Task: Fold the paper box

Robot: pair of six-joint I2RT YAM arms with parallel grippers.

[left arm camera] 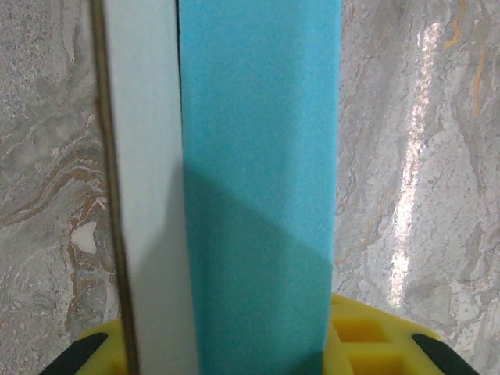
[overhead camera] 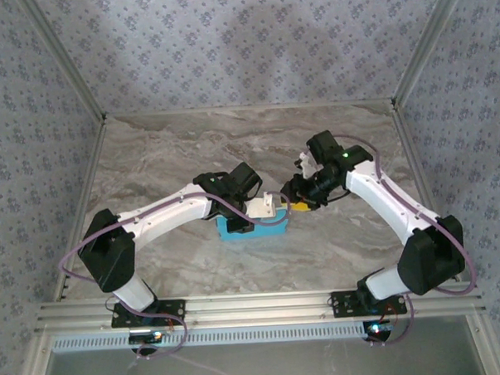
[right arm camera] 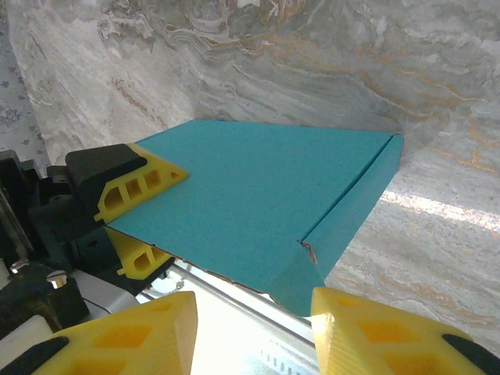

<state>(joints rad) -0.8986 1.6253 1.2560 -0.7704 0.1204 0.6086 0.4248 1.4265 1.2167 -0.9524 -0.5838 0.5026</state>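
left gripper clamped on the paper box edge (jaws on either side of it). right gripper part-open and empty, a box corner just before it.

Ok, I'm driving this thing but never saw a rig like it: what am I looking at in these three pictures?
Two robot arms, the left arm and the right arm, are bolted at the near edge of a marble table. The wide picture comes from a fixed camera above and behind them; the other two come from a camera on each wrist. The one thing being worked is the blue paper box. The left claw is shut on its edge, clamping it from either side. The right claw stands open, with the box's corner just ahead of its gap.
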